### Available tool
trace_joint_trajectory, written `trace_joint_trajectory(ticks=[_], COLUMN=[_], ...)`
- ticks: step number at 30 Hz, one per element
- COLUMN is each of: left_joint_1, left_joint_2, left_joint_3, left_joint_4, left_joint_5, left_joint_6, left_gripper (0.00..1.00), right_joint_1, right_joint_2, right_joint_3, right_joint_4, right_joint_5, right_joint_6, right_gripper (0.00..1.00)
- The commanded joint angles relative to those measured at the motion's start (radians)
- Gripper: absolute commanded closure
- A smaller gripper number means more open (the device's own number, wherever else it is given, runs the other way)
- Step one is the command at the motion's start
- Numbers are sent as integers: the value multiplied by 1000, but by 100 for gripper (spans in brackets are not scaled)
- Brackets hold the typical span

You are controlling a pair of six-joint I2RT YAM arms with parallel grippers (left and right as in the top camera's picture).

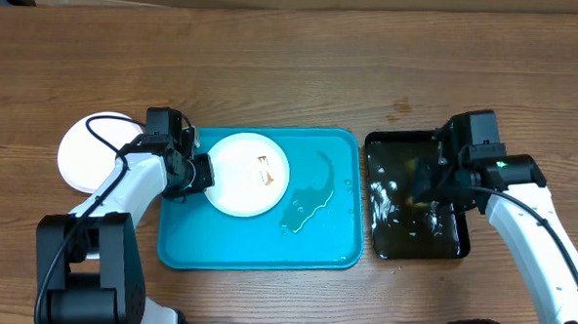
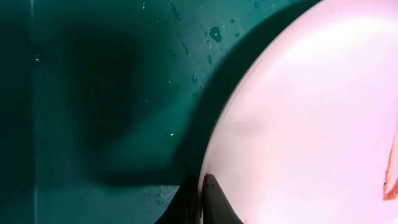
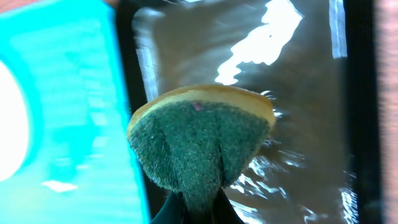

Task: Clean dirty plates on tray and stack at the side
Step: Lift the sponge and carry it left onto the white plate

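A white plate (image 1: pixel 247 173) with a small brown smear lies in the left half of the turquoise tray (image 1: pixel 319 249). My left gripper (image 1: pixel 201 173) is shut on this plate's left rim; the left wrist view shows the fingers (image 2: pixel 202 186) pinching the rim of the plate (image 2: pixel 311 124) over the tray (image 2: pixel 93 93). Another white plate (image 1: pixel 82 153) lies on the table left of the tray. My right gripper (image 1: pixel 434 188) is shut on the green-yellow sponge (image 3: pixel 202 140) above the black tray (image 1: pixel 437 242). A third plate is not in view.
The black tray (image 3: pixel 298 93) holds water and reflects light. A puddle of water (image 1: pixel 312 197) lies in the right half of the turquoise tray, whose edge shows at the left of the right wrist view (image 3: pixel 68 93). Wooden tabletop surrounds both trays.
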Motion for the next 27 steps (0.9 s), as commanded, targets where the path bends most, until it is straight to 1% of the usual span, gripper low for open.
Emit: trace_joint_trajectory(ticks=[1,3,7,12,17,22,27], left_joint_1=[3,3,3,3,3,3,3], left_joint_2=[12,12,12,12,12,12,12], left_joint_3=[-1,-1,-1,-1,-1,-1,-1], left_joint_4=[7,11,19,21,21,21,20], left_joint_5=[5,7,43,64,64,64,64], left_joint_6=[19,19,39,53,53,53,53], left_gripper=[96,96,96,96,96,96,96], right_joint_1=[17,50,168,361,544,658,723], right_joint_2=[-10,-10,-2,77,232,395,515], right_joint_3=[108,149,171,171,171,171,171], right_joint_4=[32,53,147,312,538,760,893], right_joint_5=[-232,-264,-245,-87,116,228,334], right_joint_6=[-25,-24,-11,32,27,-79,-187], right_gripper=[96,96,96,96,96,96,96])
